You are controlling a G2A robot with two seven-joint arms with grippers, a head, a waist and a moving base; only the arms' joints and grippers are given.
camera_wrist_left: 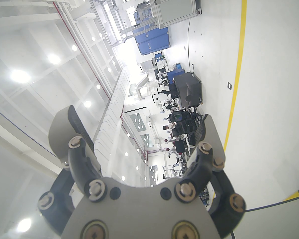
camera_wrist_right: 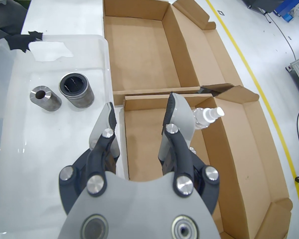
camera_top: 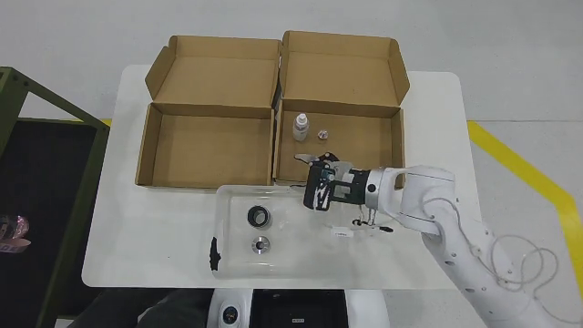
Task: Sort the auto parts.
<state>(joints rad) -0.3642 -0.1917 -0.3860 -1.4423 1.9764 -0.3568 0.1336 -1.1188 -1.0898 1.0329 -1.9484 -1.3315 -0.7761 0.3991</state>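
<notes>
Both metal cylinders looked heavy for their bulk, rigid and slick, so a grip across the round sides at mid-height seemed safest. The bearing sleeve [camera_wrist_right: 76, 90] was dull grey with a black bore. The steel bushing [camera_wrist_right: 45, 98] just beside it was brighter, with a small hole in its chamfered top. Both stood upright in the clear bin [camera_wrist_right: 103, 41] on the table [camera_top: 437, 100]. The right end effector [camera_wrist_right: 141, 101] hung released and empty over the bin's edge beside a cardboard box [camera_wrist_right: 239, 150] holding a spray bottle [camera_wrist_right: 206, 116]. The left end effector [camera_wrist_left: 138, 112] was spread wide, empty.
</notes>
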